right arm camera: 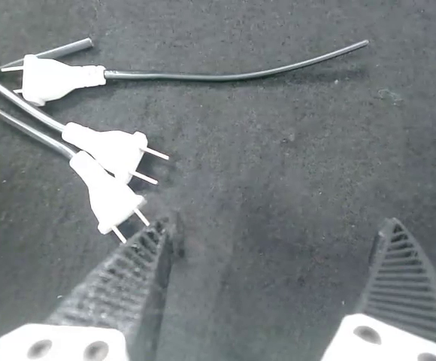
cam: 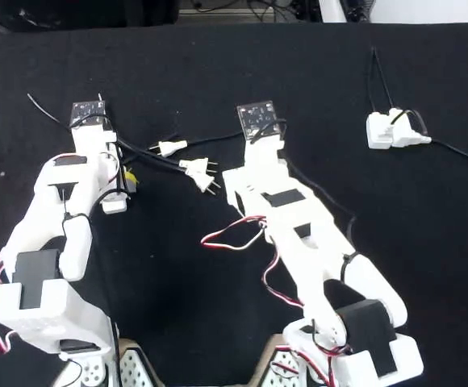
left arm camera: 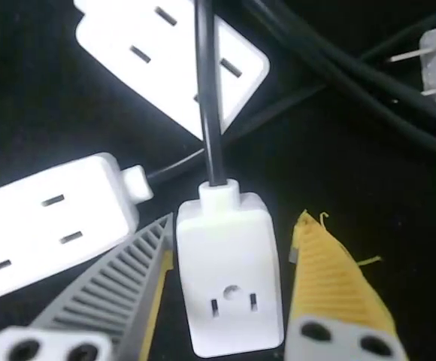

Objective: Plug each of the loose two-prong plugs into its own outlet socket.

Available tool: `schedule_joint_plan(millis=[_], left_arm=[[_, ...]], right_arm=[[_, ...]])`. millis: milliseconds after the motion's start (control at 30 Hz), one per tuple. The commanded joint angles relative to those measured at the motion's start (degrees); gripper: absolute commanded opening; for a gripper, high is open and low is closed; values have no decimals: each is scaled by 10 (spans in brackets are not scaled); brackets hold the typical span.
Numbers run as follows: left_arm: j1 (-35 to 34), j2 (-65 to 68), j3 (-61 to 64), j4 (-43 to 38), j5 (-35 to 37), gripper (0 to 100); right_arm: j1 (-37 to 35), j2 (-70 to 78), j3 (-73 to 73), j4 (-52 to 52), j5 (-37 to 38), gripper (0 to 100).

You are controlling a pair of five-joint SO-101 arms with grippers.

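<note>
Left arm has its part-open fingers around a socket while the right is hovering open beside the loose plugs.

The left gripper (left arm camera: pixel 234 219) is part open astride a white outlet socket (left arm camera: pixel 229 278), with its grey finger and yellow-taped finger at the two sides, not yet closed on it. A second socket block (left arm camera: pixel 52 218) and a third socket block (left arm camera: pixel 173 53) are lying on the black mat (cam: pixel 218 64) just beside it. Three loose two-prong plugs (right arm camera: pixel 109 150) are lying between the arms. The right gripper (right arm camera: pixel 278 226) is hanging above the mat with fingers wide apart and empty, the nearest plug (right arm camera: pixel 113 199) just beside one fingertip. Far right, what looks like an already mated plug and socket (cam: pixel 391 129) is sitting well apart. The socket grasp seems to be the step in hand. The right gripper is going to need to shift over that nearest plug, close on its body, and line its prongs up with the socket's slots.
</note>
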Motion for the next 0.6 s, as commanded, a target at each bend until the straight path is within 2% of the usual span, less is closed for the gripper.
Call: schedule_joint_plan(millis=[0, 167, 200, 267, 433, 567], left_arm=[[16, -5, -12, 25, -1, 227], [50, -7, -13, 84, -3, 35], [54, -7, -13, 91, -3, 23], [62, -18, -13, 110, -3, 46], [85, -97, 13, 150, -2, 30], [104, -187, 76, 148, -2, 30]], right_arm=[[-10, 1, -12, -7, 3, 378], [-10, 1, -12, -7, 3, 378], [-10, 1, -13, -7, 3, 378], [-10, 1, -13, -7, 3, 378], [-10, 1, -14, -7, 3, 378], [-10, 1, -14, -7, 3, 378]])
